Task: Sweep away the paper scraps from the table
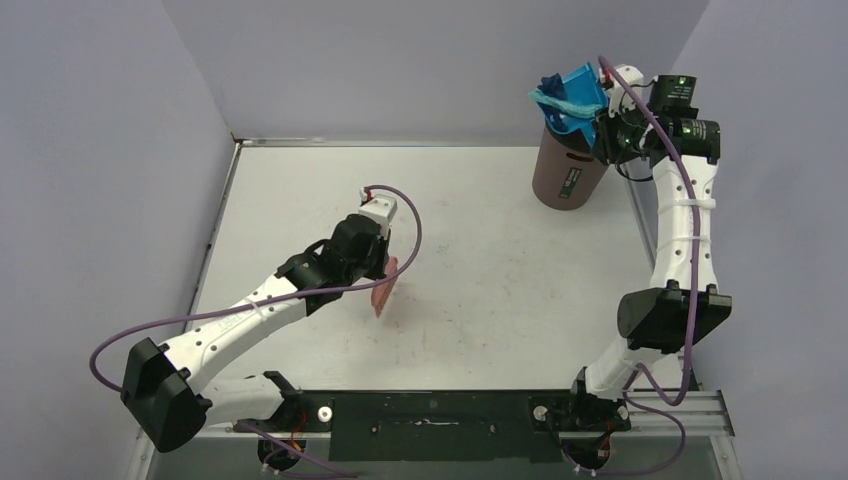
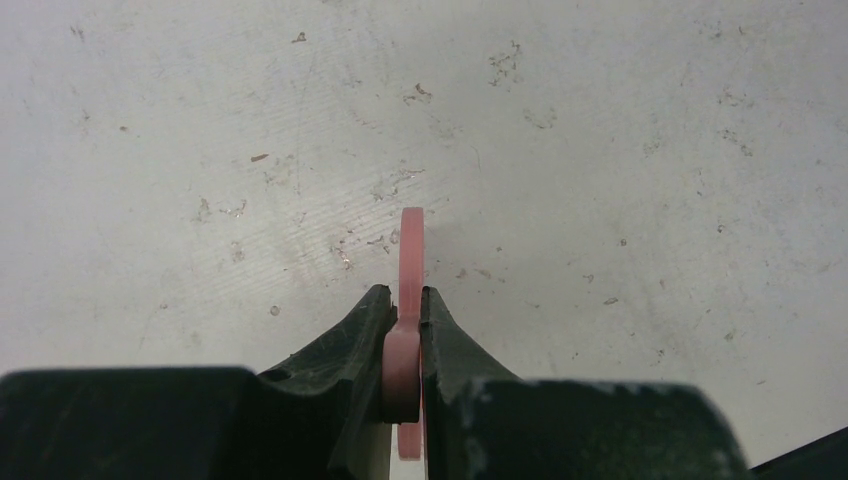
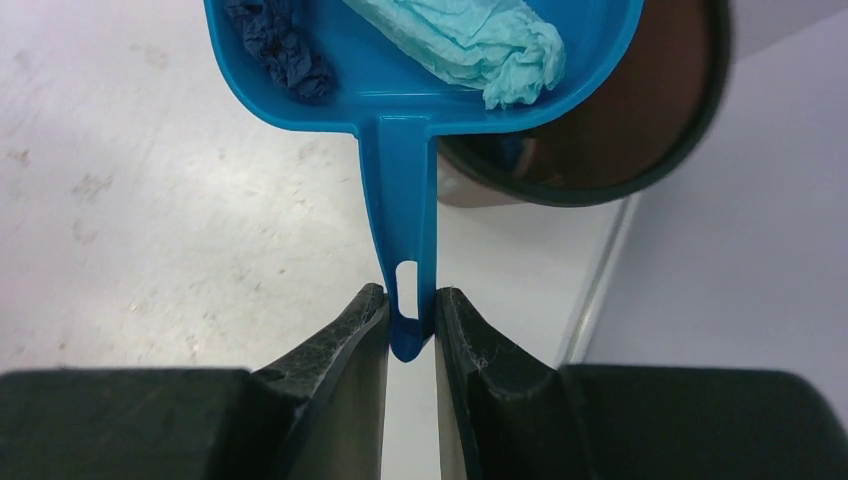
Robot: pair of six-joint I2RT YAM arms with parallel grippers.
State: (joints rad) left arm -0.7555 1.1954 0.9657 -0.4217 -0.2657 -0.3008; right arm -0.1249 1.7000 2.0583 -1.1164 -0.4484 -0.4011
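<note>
Blue dustpan (image 3: 400, 190) clamped in right pincer (image 3: 410, 330) carries perhaps two paper scraps (image 3: 470, 40).

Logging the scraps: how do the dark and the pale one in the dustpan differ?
The dark blue scrap is a small crumpled wad; the light-blue scrap is a larger, longer roll. In the right wrist view the dark one lies at the left of the dustpan, the pale one at its right. Both lie inside the dustpan, above the brown bin.

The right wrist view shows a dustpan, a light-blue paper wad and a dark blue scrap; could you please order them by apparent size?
1. dustpan
2. light-blue paper wad
3. dark blue scrap
All three run past the top edge, so this ranks visible parts only.
</note>
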